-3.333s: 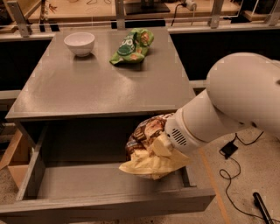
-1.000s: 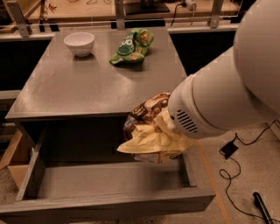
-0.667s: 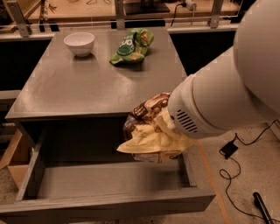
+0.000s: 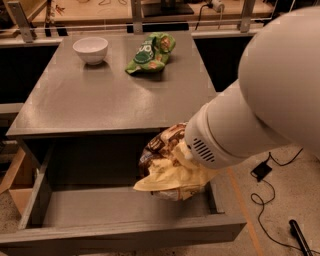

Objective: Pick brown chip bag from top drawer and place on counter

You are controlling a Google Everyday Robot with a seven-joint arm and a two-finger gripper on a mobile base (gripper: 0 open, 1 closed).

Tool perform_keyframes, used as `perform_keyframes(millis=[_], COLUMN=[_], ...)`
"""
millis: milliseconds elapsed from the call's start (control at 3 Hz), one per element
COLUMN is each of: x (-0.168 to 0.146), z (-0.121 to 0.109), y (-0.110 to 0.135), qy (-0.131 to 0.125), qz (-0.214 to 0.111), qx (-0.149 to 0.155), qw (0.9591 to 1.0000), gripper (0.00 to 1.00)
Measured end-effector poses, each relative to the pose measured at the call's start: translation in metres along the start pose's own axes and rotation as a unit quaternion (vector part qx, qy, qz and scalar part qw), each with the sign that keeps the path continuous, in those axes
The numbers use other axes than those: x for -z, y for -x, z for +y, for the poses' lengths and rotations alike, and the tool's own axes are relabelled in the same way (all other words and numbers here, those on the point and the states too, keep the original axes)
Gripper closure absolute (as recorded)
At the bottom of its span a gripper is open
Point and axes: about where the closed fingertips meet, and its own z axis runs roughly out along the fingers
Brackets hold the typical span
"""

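The brown chip bag (image 4: 167,150) is dark and glossy, and its cream lower edge (image 4: 170,180) hangs down crumpled. It is held up over the right end of the open top drawer (image 4: 100,210), just in front of the counter's (image 4: 100,100) front edge. My gripper (image 4: 186,152) is at the tip of the big white arm (image 4: 260,100), mostly hidden behind the wrist. It is shut on the bag's right side. The drawer's grey inside is bare.
A white bowl (image 4: 90,49) stands at the counter's back left. A green chip bag (image 4: 150,52) lies at the back middle. Black cables (image 4: 265,195) lie on the floor at the right. A pale wooden bench (image 4: 100,7) runs behind the counter.
Since 3.3 s ago the arm has swung nearer and fills more of the right side, and the bag has risen off the drawer floor. In the last second the bag sits slightly lower.
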Motion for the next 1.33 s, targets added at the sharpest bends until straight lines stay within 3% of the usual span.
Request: perform_keyframes(millis=[333, 667, 1333], x=[-0.029, -0.022, 0.04], z=[-0.005, -0.025, -0.052], y=[-0.017, -0.02, 0.005], qy=[0.022, 0.0, -0.085], qz=[0.025, 0.019, -0.031], qx=[-0.018, -0.031, -0.019], qw=[0.9993, 0.9994, 0.9957], gripper=[1.0, 1.0, 1.0])
